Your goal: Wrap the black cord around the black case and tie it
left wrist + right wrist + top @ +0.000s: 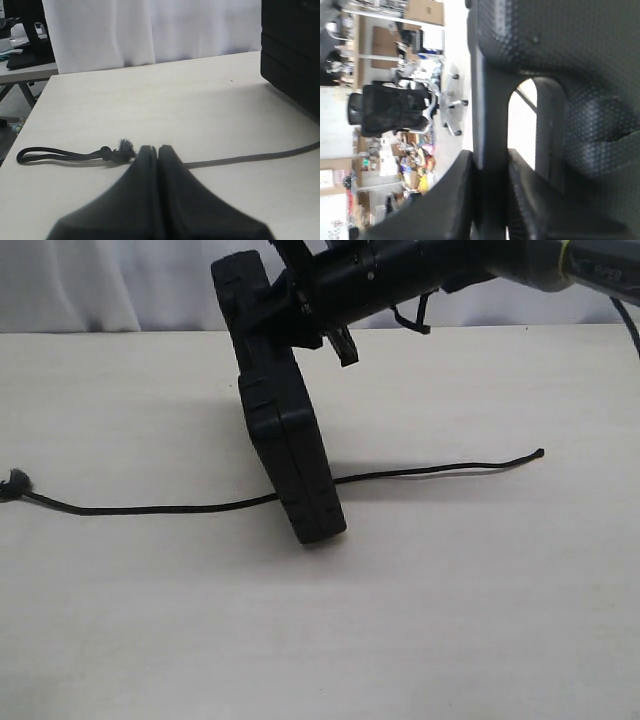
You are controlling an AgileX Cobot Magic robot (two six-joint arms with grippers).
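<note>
The black case (295, 455) stands on its edge on the pale table (480, 590), leaning over. My right gripper (264, 314) is shut on its top end. In the right wrist view its jaws (490, 160) clamp the bar beside the handle cut-out of the case (560, 50). The black cord (150, 509) lies flat across the table and passes beneath the case, with its tufted end at the left edge. My left gripper (157, 148) is shut with nothing in it, hovering just in front of the cord (250, 157) next to the knot and tuft (121, 149). That gripper is outside the exterior view.
A white curtain (150, 30) hangs behind the table. In the left wrist view the table's side edge (30, 120) drops off beyond the cord's looped end (30, 152). The right arm (450, 265) reaches in above the table's far side.
</note>
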